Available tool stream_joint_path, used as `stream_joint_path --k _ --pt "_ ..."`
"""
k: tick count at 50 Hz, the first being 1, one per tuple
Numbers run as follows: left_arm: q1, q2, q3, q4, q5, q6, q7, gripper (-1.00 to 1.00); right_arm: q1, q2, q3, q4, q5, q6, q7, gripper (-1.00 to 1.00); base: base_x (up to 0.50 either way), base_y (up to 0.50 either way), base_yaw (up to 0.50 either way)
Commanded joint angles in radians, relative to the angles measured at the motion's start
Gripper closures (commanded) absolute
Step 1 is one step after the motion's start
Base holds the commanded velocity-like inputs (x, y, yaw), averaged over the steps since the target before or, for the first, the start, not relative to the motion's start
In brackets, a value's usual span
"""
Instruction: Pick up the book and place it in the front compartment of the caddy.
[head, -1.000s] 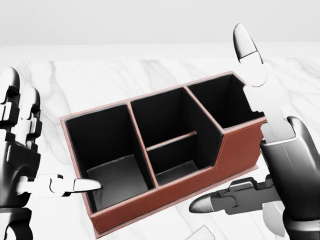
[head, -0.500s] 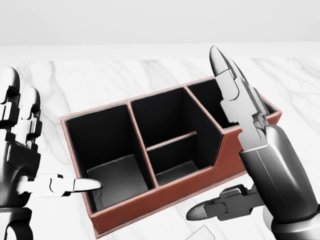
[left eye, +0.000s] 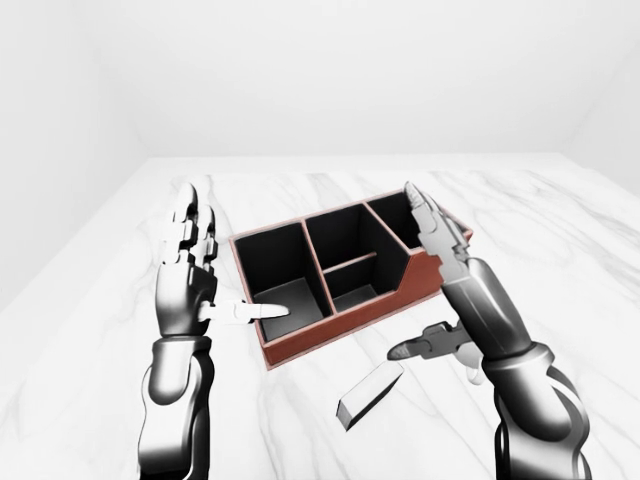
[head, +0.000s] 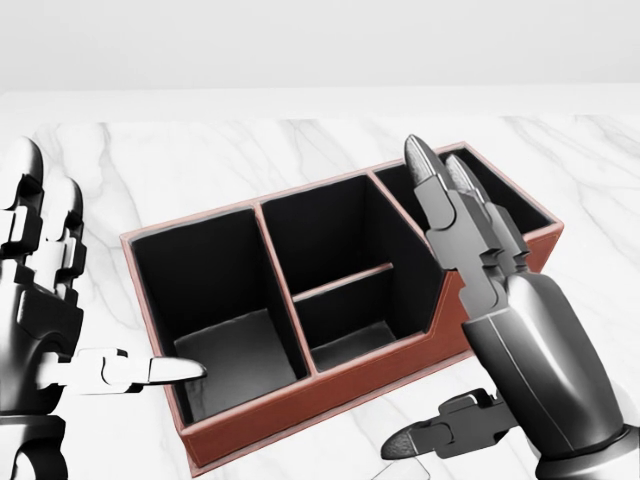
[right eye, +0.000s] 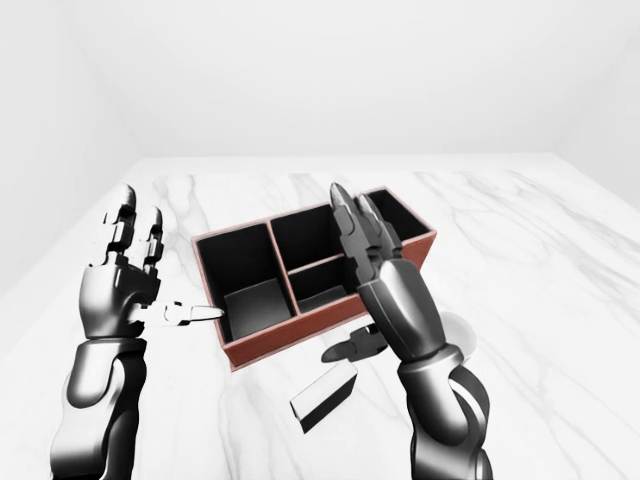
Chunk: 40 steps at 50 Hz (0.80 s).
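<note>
While the book (left eye: 369, 394) lies on the marble counter (left eye: 560, 250) just below the caddy (head: 330, 300), both hands, left hand (left eye: 190, 275) and right hand (left eye: 450, 290), hover spread wide, holding nothing

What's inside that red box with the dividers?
Nothing visible: the caddy shows only dark, bare compartments. The right hand covers part of the rightmost one. The book lies outside on the marble table.
</note>
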Motion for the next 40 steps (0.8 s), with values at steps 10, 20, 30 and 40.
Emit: stream_joint_path --k 10,20,30,40 --pt "0.003 -0.001 -0.002 -0.001 0.003 0.0 -0.001 -1.0 0.053 0.007 0.0 -0.014 -0.072 0.0 0.032 -1.0 0.0 0.0 0.0" --pt "0.002 0.0 -0.001 0.005 0.003 0.0 -0.002 -1.0 0.087 0.014 0.024 -0.038 -0.114 0.0 0.039 -1.0 0.0 0.0 0.0" --pt "0.003 -0.001 -0.004 0.003 0.005 0.0 -0.002 -1.0 0.151 0.019 0.04 -0.06 -0.139 0.0 0.047 -1.0 0.0 0.0 0.0" --pt "0.003 -0.001 -0.003 0.002 0.005 0.0 -0.001 -1.0 0.176 0.02 0.054 -0.065 -0.147 0.0 0.045 -1.0 0.0 0.0 0.0"
